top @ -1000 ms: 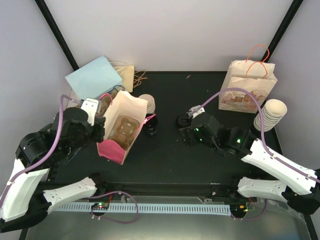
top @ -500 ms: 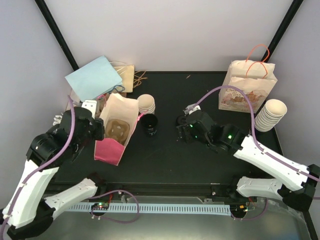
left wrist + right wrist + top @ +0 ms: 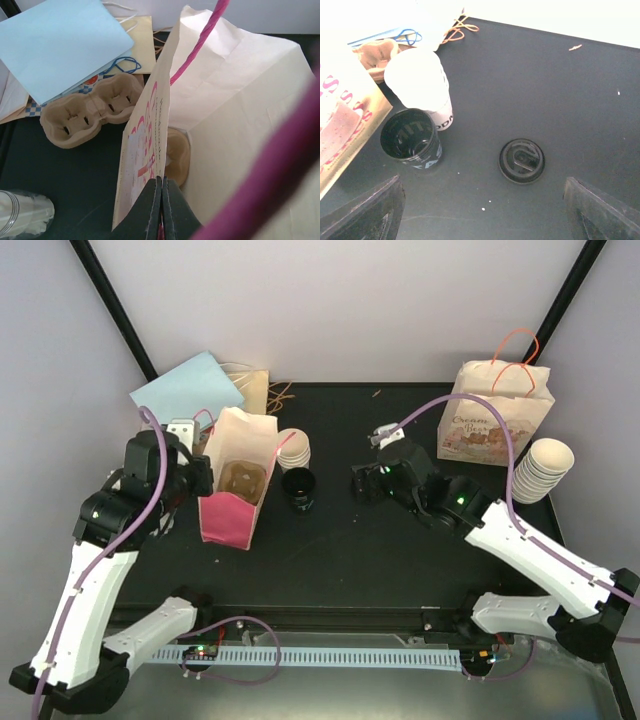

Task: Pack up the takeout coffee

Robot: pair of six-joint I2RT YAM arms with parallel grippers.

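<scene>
Our right end effector (image 3: 362, 486), spread wide and empty, has the black lid (image 3: 521, 160) lying flat just ahead of it and the open black cup (image 3: 412, 140) upright ahead-left, so we judge it nearer than our left end effector (image 3: 161, 189), clamped on the wall of the pink paper bag (image 3: 228, 525).

Back-left lies a light blue bag (image 3: 185, 390), flat; back-right stands a printed brown bag (image 3: 497, 425)

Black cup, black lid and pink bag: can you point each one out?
black cup (image 3: 412, 141), right wrist view, on its open mouth.
black lid (image 3: 522, 161), right wrist view, centre of its top.
pink bag (image 3: 224, 525), top external view, its pink lower wall.
</scene>
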